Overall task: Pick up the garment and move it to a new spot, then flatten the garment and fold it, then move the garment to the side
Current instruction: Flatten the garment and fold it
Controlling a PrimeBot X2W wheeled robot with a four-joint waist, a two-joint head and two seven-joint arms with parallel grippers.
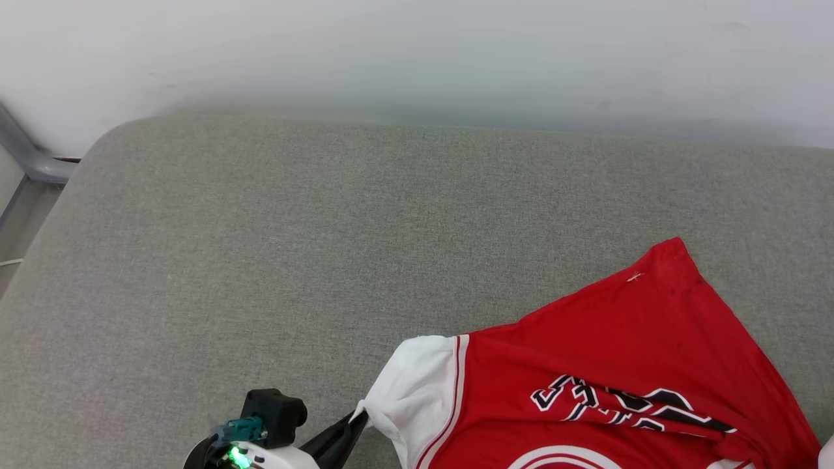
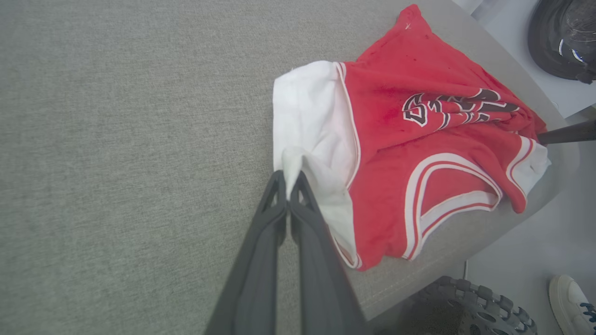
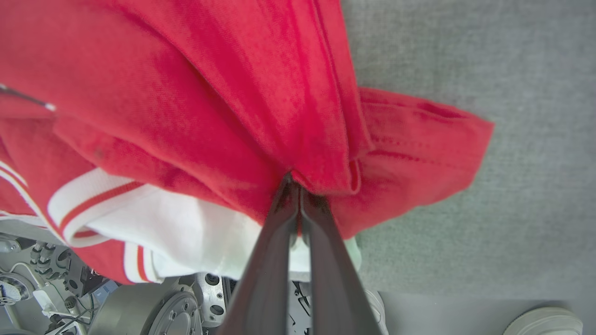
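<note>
The garment, a red jersey shirt with white sleeves and black-white lettering, lies bunched at the near right of the grey cushion. My left gripper is shut on the edge of its white sleeve. In the left wrist view the left gripper pinches the white sleeve, with the garment's red body beyond. In the right wrist view my right gripper is shut on a fold of the garment's red cloth. The right gripper's dark finger shows at the garment's far side.
The cushion's left and far parts are bare grey fabric. A pale wall stands behind it. The cushion's near edge drops to the floor, where the robot's base, a person's shoe and another shoe show.
</note>
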